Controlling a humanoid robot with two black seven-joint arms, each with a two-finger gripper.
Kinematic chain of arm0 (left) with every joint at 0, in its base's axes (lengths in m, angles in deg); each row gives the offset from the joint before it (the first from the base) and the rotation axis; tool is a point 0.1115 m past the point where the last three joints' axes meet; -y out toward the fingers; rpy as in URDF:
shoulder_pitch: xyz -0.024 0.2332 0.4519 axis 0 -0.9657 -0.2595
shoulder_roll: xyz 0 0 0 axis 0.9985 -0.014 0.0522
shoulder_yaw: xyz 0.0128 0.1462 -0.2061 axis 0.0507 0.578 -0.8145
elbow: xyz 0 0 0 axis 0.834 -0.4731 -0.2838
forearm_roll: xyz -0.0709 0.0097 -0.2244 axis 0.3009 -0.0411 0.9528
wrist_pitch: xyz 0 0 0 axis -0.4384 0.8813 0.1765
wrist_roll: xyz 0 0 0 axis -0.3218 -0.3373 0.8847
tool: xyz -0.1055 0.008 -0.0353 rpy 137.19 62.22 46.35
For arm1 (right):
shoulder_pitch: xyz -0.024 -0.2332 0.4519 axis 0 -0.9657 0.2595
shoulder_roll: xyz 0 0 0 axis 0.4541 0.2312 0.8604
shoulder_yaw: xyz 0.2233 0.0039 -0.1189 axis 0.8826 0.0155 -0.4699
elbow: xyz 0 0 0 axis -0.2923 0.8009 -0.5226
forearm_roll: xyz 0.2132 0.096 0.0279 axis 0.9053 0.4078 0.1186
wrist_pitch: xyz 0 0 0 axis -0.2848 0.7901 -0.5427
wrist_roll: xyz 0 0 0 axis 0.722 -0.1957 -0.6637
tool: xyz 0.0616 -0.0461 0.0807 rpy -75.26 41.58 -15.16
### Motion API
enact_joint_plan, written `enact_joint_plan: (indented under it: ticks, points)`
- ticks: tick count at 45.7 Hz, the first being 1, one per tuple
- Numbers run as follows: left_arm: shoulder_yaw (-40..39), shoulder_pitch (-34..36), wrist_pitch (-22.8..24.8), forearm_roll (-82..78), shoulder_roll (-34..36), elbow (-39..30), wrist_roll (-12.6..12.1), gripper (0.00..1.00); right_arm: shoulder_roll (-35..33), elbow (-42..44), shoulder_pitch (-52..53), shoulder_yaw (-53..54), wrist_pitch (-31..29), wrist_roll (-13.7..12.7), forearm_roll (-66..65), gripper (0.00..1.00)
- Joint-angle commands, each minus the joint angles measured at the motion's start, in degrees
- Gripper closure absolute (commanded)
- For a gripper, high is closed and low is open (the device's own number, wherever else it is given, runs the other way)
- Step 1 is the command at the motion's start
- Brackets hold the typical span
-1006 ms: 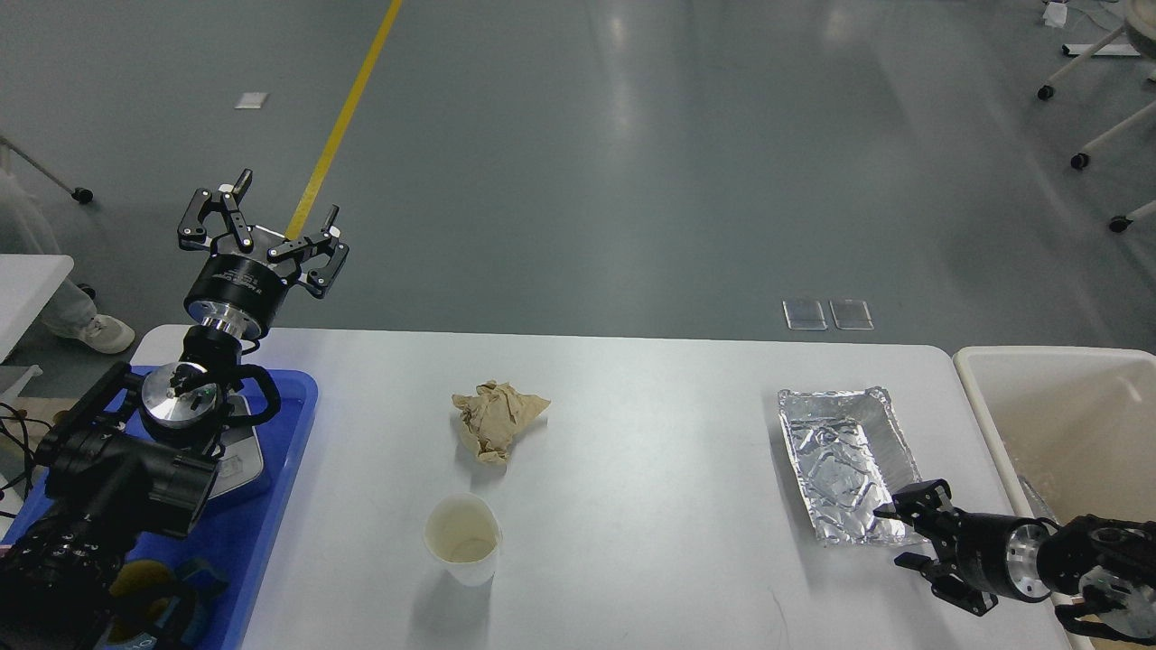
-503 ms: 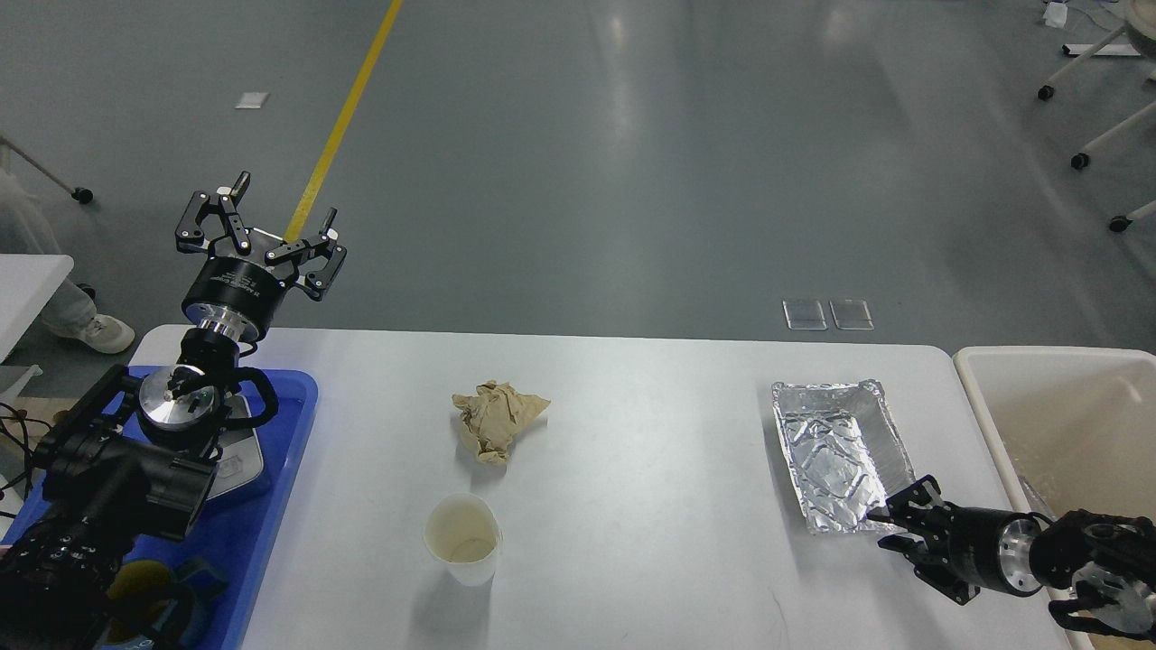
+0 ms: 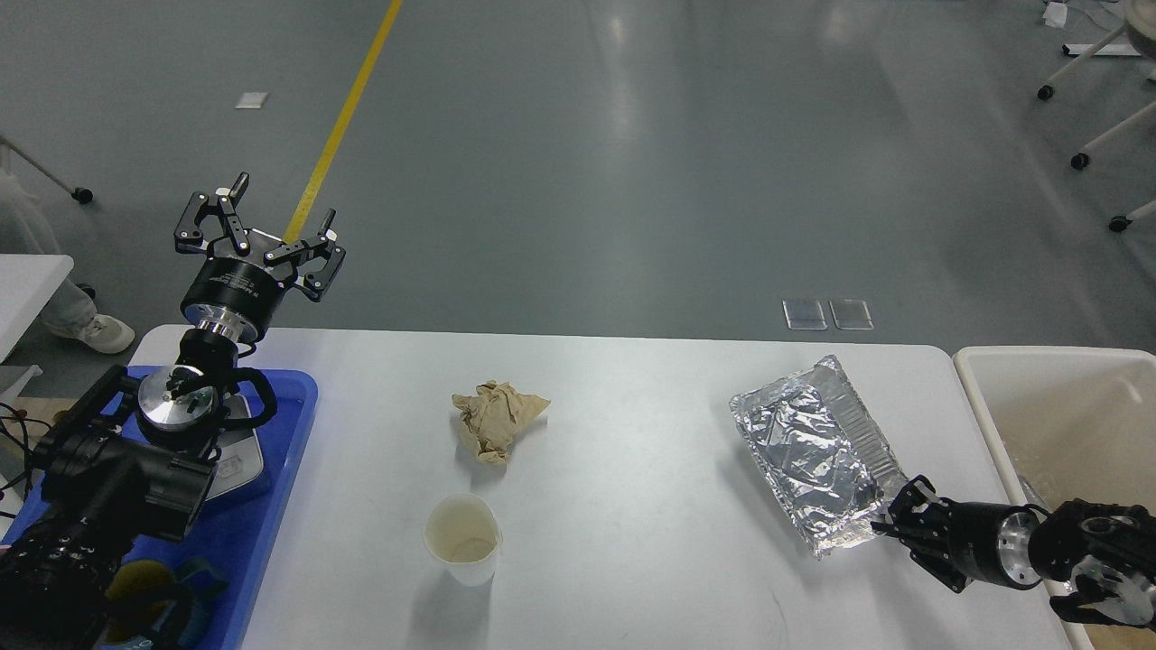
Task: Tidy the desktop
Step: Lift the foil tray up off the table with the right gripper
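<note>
Head view: the right tool (image 3: 890,522) is clenched on the near corner of the foil tray (image 3: 813,460), which tilts up off the white surface (image 3: 632,506), its long axis running toward 11 o'clock. The cream bin (image 3: 1052,415) lies at 3 o'clock of the tray, nearest this arm; the left tool (image 3: 275,230) hangs released, well apart.

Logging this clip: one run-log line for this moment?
right gripper: shut on foil tray, tilted | left gripper: open | desktop: paper wad, cup

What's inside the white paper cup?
The paper cup stands upright on the desktop. Looking in, it seems empty, its inside plain cream-white. Nothing covers it.
</note>
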State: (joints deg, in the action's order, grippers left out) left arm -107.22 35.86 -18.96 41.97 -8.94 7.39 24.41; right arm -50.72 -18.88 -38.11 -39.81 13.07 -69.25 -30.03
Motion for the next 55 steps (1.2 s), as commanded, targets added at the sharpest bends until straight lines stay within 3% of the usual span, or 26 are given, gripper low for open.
enact_joint_plan:
  ticks: [1, 7, 14, 21, 36, 44, 55]
  points:
    - [0.00, -0.02, 0.17, 0.00, 0.07, -0.09, 0.00, 0.04, -0.56, -0.41, 1.48, -0.07, 0.00, 0.51, -0.67, 1.00]
    - [0.09, -0.11, 0.25, 0.00, 0.07, -0.09, 0.00, 0.04, -2.67, -1.11, 4.64, 0.02, -0.96, 1.48, -2.87, 1.00]
    - [1.75, -0.20, 0.34, -0.09, 0.33, -0.18, 0.00, 0.04, -6.01, -1.82, 9.56, 0.02, -7.28, 2.88, -2.87, 1.00]
    - [2.55, -0.29, 0.34, -0.09, 0.68, -0.18, 0.00, 0.04, -8.21, -2.78, 13.69, 0.02, -13.71, 6.22, -3.05, 1.00]
    - [3.07, -3.01, 0.43, -0.09, 3.41, -0.88, -0.09, 0.04, -16.90, -8.40, 18.53, -0.16, -20.47, 10.79, -9.64, 1.00]
    - [3.07, -3.36, 0.43, -0.09, 4.11, -0.88, -0.09, 0.04, -22.45, -13.85, 20.02, -0.16, -21.27, 11.67, -13.68, 1.00]
    - [4.92, -3.28, 0.43, -0.09, 4.29, -0.88, -0.18, 0.04, -21.22, -16.40, 21.08, -0.33, -24.17, 12.29, -16.22, 1.00]
